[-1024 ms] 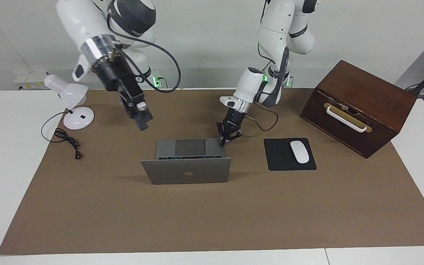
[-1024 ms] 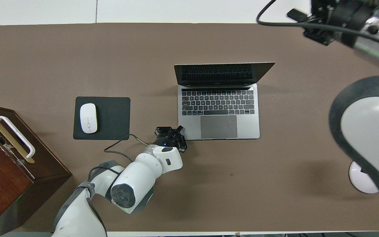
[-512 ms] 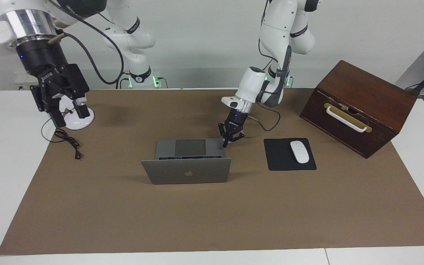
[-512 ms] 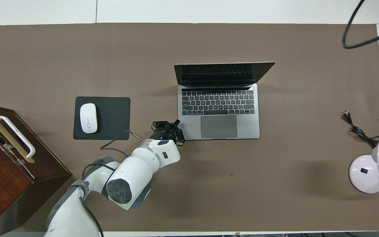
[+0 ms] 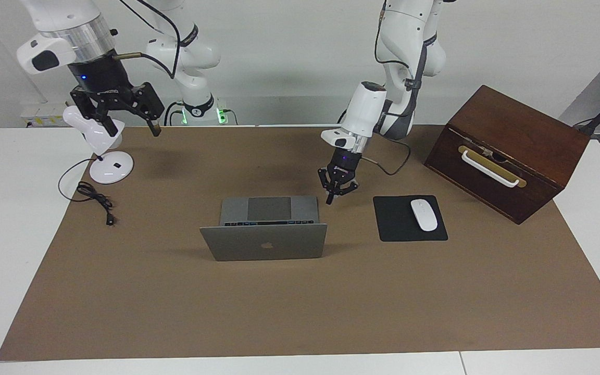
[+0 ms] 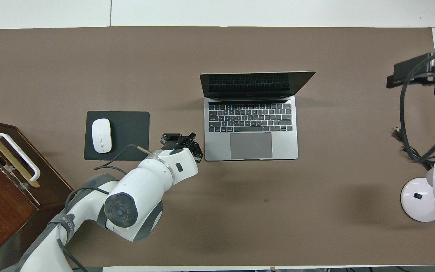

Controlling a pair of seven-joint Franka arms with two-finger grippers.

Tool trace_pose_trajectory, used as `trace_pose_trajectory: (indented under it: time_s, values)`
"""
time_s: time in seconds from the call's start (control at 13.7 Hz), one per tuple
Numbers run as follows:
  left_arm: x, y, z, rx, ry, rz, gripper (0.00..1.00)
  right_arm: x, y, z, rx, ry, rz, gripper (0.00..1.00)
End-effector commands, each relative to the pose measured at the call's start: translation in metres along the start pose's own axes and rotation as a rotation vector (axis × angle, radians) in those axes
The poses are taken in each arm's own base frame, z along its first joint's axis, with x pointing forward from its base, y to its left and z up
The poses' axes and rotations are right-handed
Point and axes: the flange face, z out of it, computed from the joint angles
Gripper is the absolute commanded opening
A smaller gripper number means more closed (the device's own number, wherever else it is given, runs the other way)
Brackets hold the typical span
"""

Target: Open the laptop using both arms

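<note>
Laptop [image 5: 263,241] open mid-mat, lid up; both arms are off it.

Left gripper [image 5: 330,200] points steeply down over the mat just beside the laptop's corner, between it and the black mouse pad [image 5: 409,219], fingertips pinched together on nothing. Right gripper [image 5: 130,126] hangs high over the table at its own end, fingers spread wide, empty. Matte silver-grey shell, flat rectangular trackpad, shiny logo; smooth white arm casings, polished wrist rings; glossy brown wooden box [image 5: 508,151].

Mouse [image 5: 424,214] on pad [image 5: 399,229] beside laptop [image 5: 266,240]
</note>
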Motion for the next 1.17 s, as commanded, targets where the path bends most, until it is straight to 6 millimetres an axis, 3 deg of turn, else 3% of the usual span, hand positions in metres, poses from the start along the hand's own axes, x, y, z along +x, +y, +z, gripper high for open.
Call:
trace_pose_trajectory:
  time_s: [0.0, 0.15, 0.22, 0.37, 0.73, 0.95, 1.1]
  values:
    - [0.018, -0.012, -0.026, 0.009, -0.062, -0.031, 0.00, -0.037, 0.019, 0.041, -0.046, -0.096, 0.004, 1.00]
    - [0.024, -0.018, -0.038, 0.013, -0.100, -0.042, 0.00, -0.051, 0.027, 0.080, -0.048, -0.081, 0.015, 1.00]
    - [0.025, -0.030, -0.043, 0.024, -0.126, -0.057, 0.00, -0.054, 0.035, 0.097, -0.043, -0.056, 0.029, 1.00]
    - [0.035, -0.042, -0.060, 0.033, -0.174, -0.070, 0.00, -0.052, 0.040, 0.113, -0.038, -0.017, 0.050, 1.00]
    - [0.069, -0.086, -0.112, 0.063, -0.324, -0.130, 0.00, -0.038, 0.067, 0.110, -0.091, 0.048, 0.043, 1.00]
    - [0.067, -0.122, -0.141, 0.077, -0.383, -0.138, 0.00, -0.023, 0.100, 0.097, -0.101, 0.057, -0.028, 1.00]
    - [0.066, -0.142, -0.155, 0.085, -0.425, -0.173, 0.00, -0.023, 0.102, 0.087, -0.101, 0.043, -0.022, 1.00]
